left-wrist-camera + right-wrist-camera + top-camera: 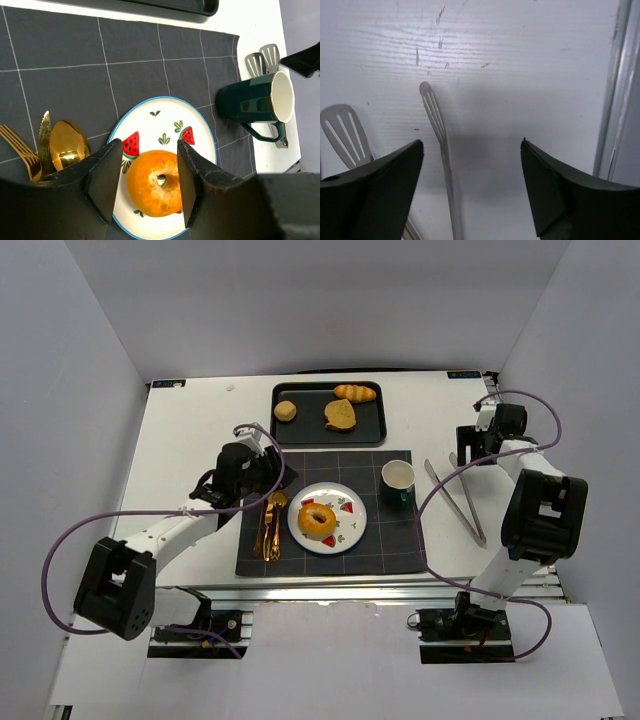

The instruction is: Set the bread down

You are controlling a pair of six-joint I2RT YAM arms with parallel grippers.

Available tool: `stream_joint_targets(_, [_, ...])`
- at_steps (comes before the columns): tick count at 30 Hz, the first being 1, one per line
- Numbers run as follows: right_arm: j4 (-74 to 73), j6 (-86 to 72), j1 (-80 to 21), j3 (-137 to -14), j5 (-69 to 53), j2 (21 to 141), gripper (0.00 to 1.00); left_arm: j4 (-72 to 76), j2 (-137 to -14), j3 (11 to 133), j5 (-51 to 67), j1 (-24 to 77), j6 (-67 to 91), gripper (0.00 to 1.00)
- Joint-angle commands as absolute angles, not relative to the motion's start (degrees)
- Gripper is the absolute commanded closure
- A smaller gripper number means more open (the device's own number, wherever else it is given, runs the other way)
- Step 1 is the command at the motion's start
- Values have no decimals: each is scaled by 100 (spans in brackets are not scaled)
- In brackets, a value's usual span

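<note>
Task item: golden-orange ring-shaped bread, hole in the middle, lying flat on the plate, slightly left of the plate's centre; lower centre of the top view.
Support: round white ceramic plate with a blue rim and watermelon motifs, on a dark grey grid-lined cloth placemat on the white table.
Left claw: fingers apart, holding nothing. The top view places it left of the plate, above the cutlery. In the wrist view the bread shows in the gap between the fingers, beyond them and not touched.
Right claw: fingers apart, empty, at the right of the frame over bare table beside the tongs.
Neighbours: gold-coloured metal cutlery just left of the plate; dark green glazed mug with a pale inside, just upper right of it; long steel tongs on the table, right of the placemat.
Background stock: black rectangular tray at upper centre, holding a small round bun, an oblong golden roll and a brown toasted piece.
Step in hand (judged): the bread looks set down and released; what is left is clearing the left arm.
Handling advice: keep the fingers wide, rise before travelling sideways, and avoid dipping towards the cutlery beneath or swinging across the mug.
Risk: a low sweep could nudge the plate or scatter the cutlery.
</note>
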State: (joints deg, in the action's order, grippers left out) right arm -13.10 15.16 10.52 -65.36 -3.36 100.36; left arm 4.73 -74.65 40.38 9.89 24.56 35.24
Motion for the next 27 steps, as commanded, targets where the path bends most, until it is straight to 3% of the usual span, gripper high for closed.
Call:
stream_joint_targets(1, [-1107, 1433, 1081, -6793, -352, 9590, 14, 422, -7190, 4175, 906, 2487, 3419, 42])
stream_joint_targets(7, [-1810, 871, 1081, -7593, -334, 9414, 11, 536, -6681, 3762, 590, 2479, 3612, 44])
stream_joint_targets(14, [-1408, 782, 1063, -7541, -545, 8737, 11, 404, -6346, 3630, 466, 2479, 3586, 44])
stream_joint_targets(27, [-1802, 923, 853, -8051, -1098, 8807, 11, 369, -5819, 3349, 194, 2479, 3674, 43])
